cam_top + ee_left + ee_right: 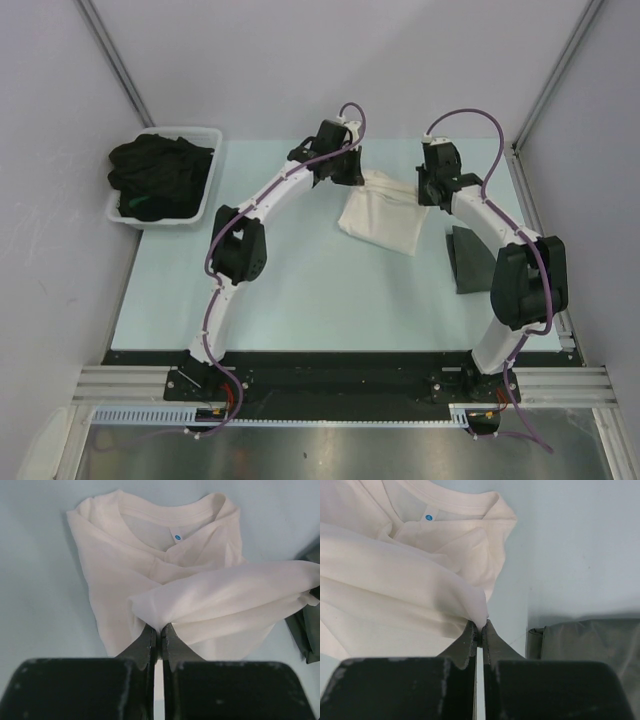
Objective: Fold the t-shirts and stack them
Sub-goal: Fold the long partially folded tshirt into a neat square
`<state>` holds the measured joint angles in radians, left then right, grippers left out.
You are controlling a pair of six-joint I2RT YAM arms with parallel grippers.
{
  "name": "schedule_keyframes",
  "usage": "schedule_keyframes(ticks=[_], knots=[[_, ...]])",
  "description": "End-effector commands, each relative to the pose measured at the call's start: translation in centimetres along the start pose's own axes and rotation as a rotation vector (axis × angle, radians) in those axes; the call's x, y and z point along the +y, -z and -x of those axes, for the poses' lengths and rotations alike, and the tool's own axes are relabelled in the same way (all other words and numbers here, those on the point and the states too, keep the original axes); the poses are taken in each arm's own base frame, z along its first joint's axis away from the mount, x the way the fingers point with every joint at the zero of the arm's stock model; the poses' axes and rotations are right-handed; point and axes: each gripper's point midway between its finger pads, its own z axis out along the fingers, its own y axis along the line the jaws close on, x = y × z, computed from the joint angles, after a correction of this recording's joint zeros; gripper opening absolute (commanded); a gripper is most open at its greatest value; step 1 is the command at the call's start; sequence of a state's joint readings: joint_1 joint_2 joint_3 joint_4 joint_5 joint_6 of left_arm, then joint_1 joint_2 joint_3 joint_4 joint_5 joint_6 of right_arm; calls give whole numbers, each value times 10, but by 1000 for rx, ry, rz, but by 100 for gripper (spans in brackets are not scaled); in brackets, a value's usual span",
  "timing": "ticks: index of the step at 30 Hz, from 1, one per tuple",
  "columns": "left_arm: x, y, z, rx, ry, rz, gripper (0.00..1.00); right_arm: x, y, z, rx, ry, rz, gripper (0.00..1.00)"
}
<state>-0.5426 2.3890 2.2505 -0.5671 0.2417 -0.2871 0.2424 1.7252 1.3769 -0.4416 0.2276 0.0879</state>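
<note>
A cream-white t-shirt [385, 215] lies partly folded in the middle of the table, neck hole and blue tag up. My left gripper [160, 629] is shut on a lifted fold of its cloth [220, 600] at the shirt's far left. My right gripper [481, 626] is shut on the same lifted hem [395, 575] at the far right. The fold hangs between both grippers above the lower part of the t-shirt [125, 565]. A folded dark grey t-shirt [470, 262] lies flat to the right, beside the right arm, and also shows in the right wrist view [590, 645].
A white tub [205, 200] at the back left holds a heap of black t-shirts [160, 175]. Grey walls with metal posts close in the table on three sides. The arm bases sit on the black rail at the near edge.
</note>
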Motion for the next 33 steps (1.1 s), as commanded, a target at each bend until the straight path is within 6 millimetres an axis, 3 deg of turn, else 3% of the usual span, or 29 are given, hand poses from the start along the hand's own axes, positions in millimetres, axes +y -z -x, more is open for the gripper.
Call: schedule_keyframes(ticks=[1, 7, 12, 19, 20, 21, 24, 26, 27, 31, 33], knots=[[22, 17, 71, -230, 12, 59, 4, -30, 1, 34, -94, 13, -102, 0], [29, 12, 89, -296, 52, 54, 4, -40, -12, 41, -96, -23, -120, 0], [38, 0, 96, -341, 89, 53, 5, -47, -25, 59, -144, -28, -140, 0], [63, -24, 88, -338, 176, 39, 8, -52, -67, 61, -89, -20, -161, 0], [66, -26, 88, -339, 178, 45, 8, -54, -79, 54, -67, -19, -170, 0], [68, -29, 87, -342, 177, 44, 9, -53, -81, 61, -80, -18, -172, 0], [74, -32, 86, -348, 178, 58, 25, -54, -98, 57, -60, -20, -195, 2], [73, -31, 86, -347, 166, 58, 44, -58, -101, 63, -69, -29, -225, 13], [72, -32, 84, -340, 163, 55, 97, -59, -106, 60, -61, -28, -232, 21], [68, -15, 91, -356, 131, 64, 99, -62, -103, 68, -76, -28, -256, 25], [69, -12, 86, -343, 124, 73, 99, -65, -98, 75, -96, -27, -267, 27]])
